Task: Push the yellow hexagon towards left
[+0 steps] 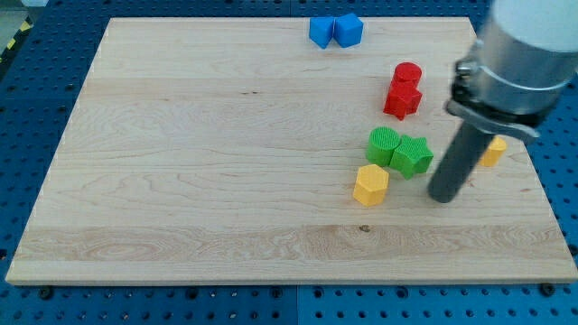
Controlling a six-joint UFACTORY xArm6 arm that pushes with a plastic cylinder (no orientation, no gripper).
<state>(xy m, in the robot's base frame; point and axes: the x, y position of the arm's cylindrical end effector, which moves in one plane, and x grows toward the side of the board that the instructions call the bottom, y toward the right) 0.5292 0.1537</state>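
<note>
Lab bench: wooden board [226, 162] on blue perforated table [36, 90].

The board [226, 153] is pale wood with visible grain streaks and a small dark knot, finish matt and smooth. It rests on a blue perforated panel [36, 54], which looks like painted metal with a slight sheen. The yellow hexagon [370, 184], green blocks [398, 151], red blocks [404, 90], blue blocks [335, 31] and a second yellow block [493, 151] appear to be matt plastic with fine ribbing on their faces. The rod [454, 164] is dark and matt; its material cannot be told. Above it sits a black collar [488, 113] and a pale grey housing [528, 45], smooth with a soft gloss.
</note>
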